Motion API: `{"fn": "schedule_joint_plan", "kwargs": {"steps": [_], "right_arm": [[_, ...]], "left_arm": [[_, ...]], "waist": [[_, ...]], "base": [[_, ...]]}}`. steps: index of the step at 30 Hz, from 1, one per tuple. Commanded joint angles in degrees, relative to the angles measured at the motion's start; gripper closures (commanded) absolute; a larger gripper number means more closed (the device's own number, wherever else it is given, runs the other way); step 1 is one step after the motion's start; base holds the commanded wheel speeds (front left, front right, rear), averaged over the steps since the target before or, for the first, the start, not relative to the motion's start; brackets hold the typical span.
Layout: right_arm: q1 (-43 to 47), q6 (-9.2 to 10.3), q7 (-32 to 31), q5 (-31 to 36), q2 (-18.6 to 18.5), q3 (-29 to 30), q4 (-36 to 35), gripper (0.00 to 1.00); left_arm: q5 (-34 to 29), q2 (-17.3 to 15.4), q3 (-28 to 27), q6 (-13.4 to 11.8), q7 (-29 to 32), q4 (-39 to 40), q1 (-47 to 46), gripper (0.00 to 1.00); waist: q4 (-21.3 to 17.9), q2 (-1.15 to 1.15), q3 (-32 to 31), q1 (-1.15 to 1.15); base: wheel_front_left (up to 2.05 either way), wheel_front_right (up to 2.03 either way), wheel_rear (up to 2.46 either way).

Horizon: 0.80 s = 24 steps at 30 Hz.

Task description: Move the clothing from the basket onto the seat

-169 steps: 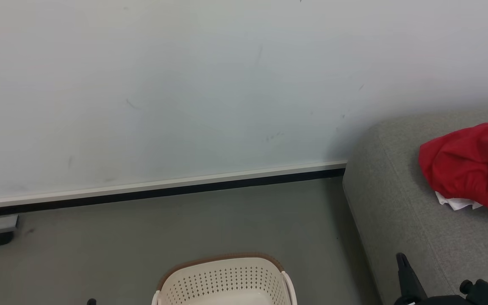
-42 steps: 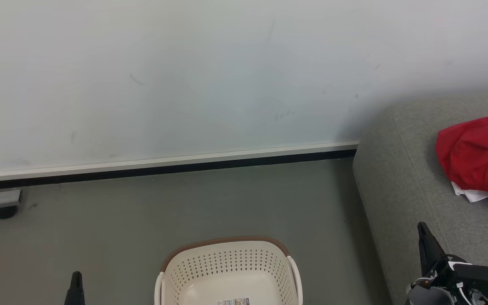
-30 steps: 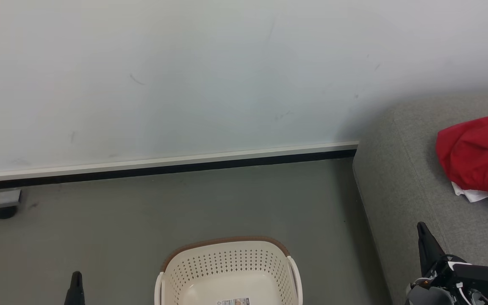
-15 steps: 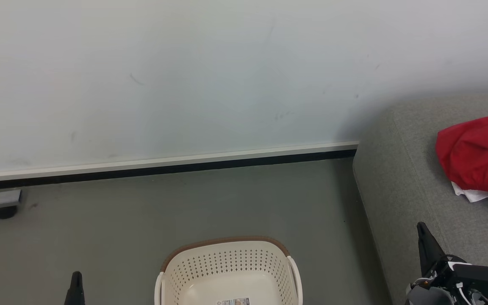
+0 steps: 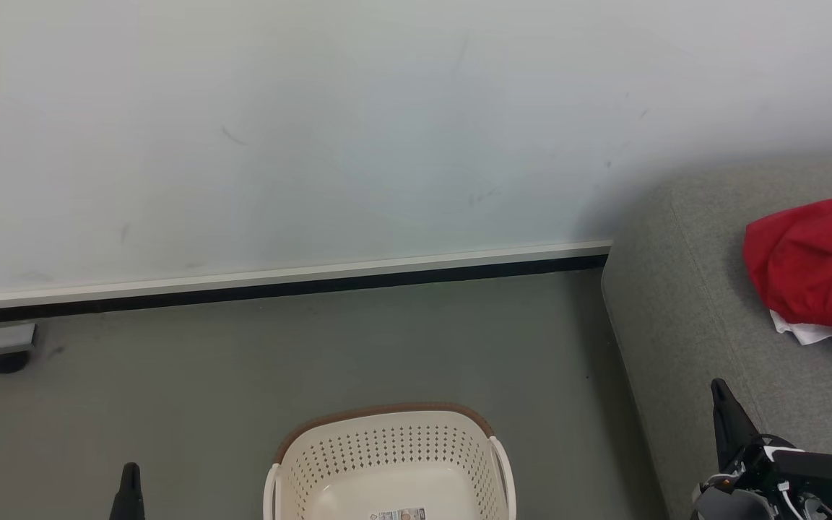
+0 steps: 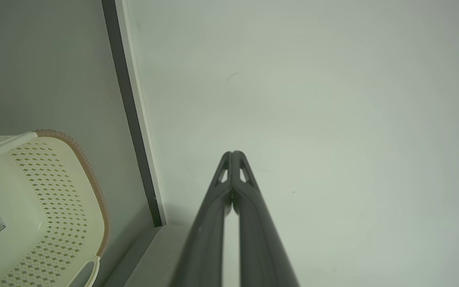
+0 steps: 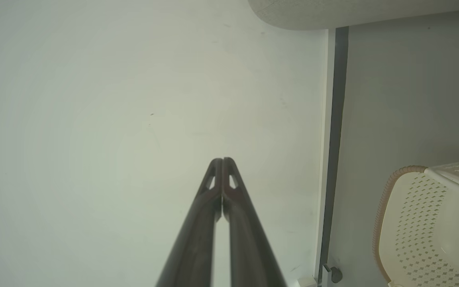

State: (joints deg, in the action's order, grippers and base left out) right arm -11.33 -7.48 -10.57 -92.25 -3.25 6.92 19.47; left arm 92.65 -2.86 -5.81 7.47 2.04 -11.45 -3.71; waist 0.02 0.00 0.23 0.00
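Fingers (image 6: pixel 253 231) of the left gripper (image 6: pixel 232 153) are pressed together on nothing, left of the basket (image 5: pixel 387 444); the right gripper (image 7: pixel 222 160), right of the basket, is clenched empty too. What shows of the basket's inside is bare but for its label (image 5: pixel 398 514), and the clothing (image 5: pixel 813 267) lies heaped on the seat (image 5: pixel 683 339), farther right of the basket. The task looks finished. Against the earliest frame the camera has shifted, showing more basket; the heap seems unmoved.

Grey floor (image 5: pixel 387 347) carries the basket (image 5: pixel 387 451), sitting between the left pincer (image 5: pixel 129 471) and the right pincer (image 5: pixel 719 390). The sofa (image 5: pixel 683 325) stands on the floor close by the right pincer, and red and white clothing (image 5: pixel 806 267) lies heaped on it, beyond that pincer.
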Motion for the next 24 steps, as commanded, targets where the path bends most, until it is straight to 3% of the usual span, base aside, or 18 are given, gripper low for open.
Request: {"fn": "schedule_joint_plan", "kwargs": {"steps": [1, 24], "right_arm": [[-0.5, -0.02, -0.1, 0.3, 0.2, 0.0, 0.0, 1.00], [-0.6, -0.02, -0.3, 0.4, 0.3, 0.1, 0.0, 1.00]], "left_arm": [[0.1, 0.0, -0.2, 0.1, 0.1, -0.3, -0.3, 1.00], [0.1, 0.0, -0.2, 0.1, 0.1, -0.2, -0.3, 1.00]], "waist": [[0.0, 0.00, 0.0, 0.00], [0.0, 0.00, 0.0, 0.00]], "base": [[0.00, 0.00, 0.00], [0.00, 0.00, 0.00]]}}
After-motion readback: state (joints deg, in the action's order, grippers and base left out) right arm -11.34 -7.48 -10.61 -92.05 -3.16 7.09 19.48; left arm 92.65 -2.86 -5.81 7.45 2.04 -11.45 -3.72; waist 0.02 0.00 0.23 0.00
